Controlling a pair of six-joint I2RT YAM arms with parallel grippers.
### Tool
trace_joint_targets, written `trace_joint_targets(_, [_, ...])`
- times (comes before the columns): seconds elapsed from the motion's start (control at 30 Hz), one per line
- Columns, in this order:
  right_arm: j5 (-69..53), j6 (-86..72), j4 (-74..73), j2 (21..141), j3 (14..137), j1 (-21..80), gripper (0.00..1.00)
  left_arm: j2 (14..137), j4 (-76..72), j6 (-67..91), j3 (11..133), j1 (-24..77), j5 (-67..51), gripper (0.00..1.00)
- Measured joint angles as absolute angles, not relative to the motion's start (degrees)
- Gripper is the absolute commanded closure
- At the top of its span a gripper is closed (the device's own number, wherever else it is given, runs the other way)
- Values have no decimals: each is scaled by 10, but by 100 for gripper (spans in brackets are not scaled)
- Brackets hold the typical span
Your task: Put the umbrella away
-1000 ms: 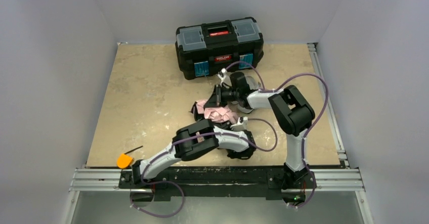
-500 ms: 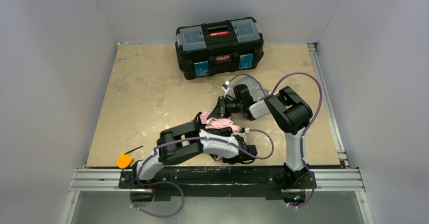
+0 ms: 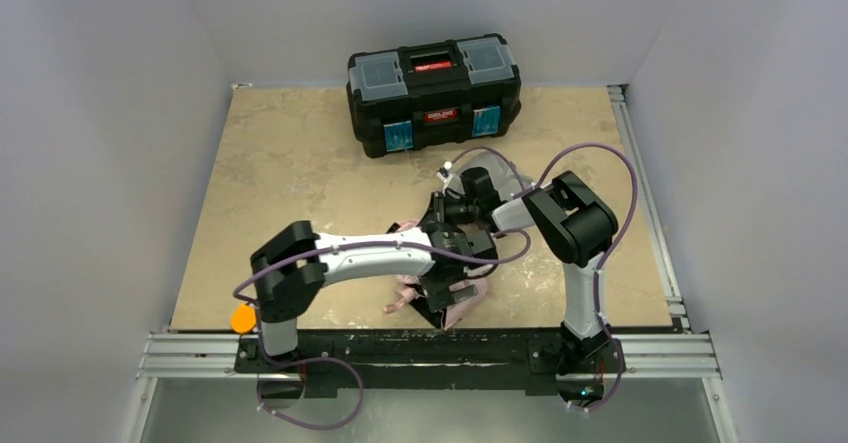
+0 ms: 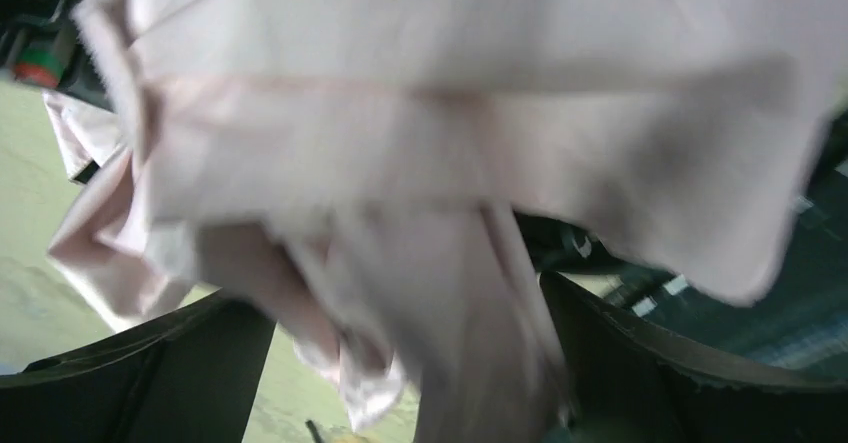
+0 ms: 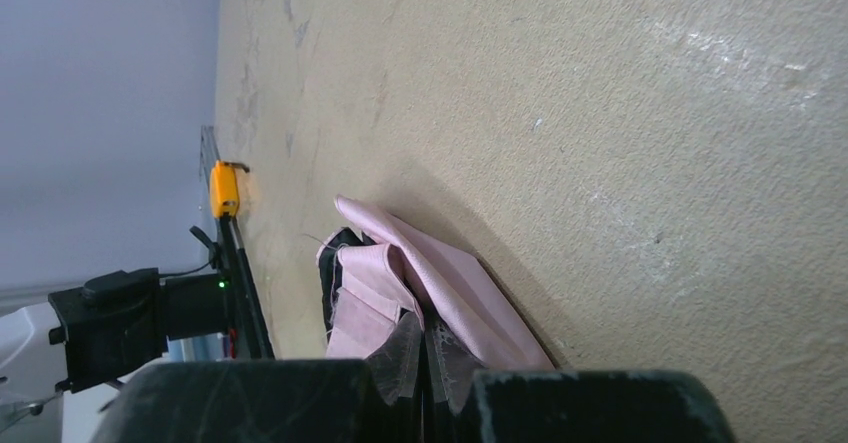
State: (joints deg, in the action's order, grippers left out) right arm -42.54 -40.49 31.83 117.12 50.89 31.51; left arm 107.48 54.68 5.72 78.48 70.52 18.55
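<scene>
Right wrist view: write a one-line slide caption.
Right claw pinching the pink umbrella, tan table behind it.

The umbrella (image 3: 466,291) (image 4: 420,163) (image 5: 420,283) is collapsed into a crumpled, loose bundle of pale pink fabric with black ribs, lying near-centre, partly hidden.

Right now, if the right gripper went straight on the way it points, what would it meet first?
The umbrella: its pink fabric sits inside the right gripper, so contact is likely immediate.

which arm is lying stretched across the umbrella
The left arm, reaching sideways over the umbrella; the right arm stands folded beside it.
</scene>
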Motion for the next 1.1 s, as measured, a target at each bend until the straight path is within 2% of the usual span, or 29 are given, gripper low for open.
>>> trace_joint_targets(0.4, [-414, -395, 283, 1168, 526, 316, 100, 927, 539, 18, 759, 549, -63, 0])
trace_joint_targets(0.63, [-410, -390, 274, 1165, 529, 316, 100, 980, 523, 19, 747, 478, -119, 0])
trace_joint_targets(0.87, [-410, -383, 269, 1164, 531, 315, 100, 1066, 461, 38, 718, 474, -166, 0])
trace_joint_targets(1.0, [-408, -379, 265, 1162, 531, 315, 100, 1057, 437, 63, 703, 474, -172, 0])
trace_joint_targets(1.03, [-408, -378, 265, 1162, 531, 315, 100, 1053, 429, 69, 697, 477, -166, 5])
trace_joint_targets(1.1, [-408, -378, 265, 1162, 531, 315, 100, 1046, 416, 83, 688, 487, -145, 27])
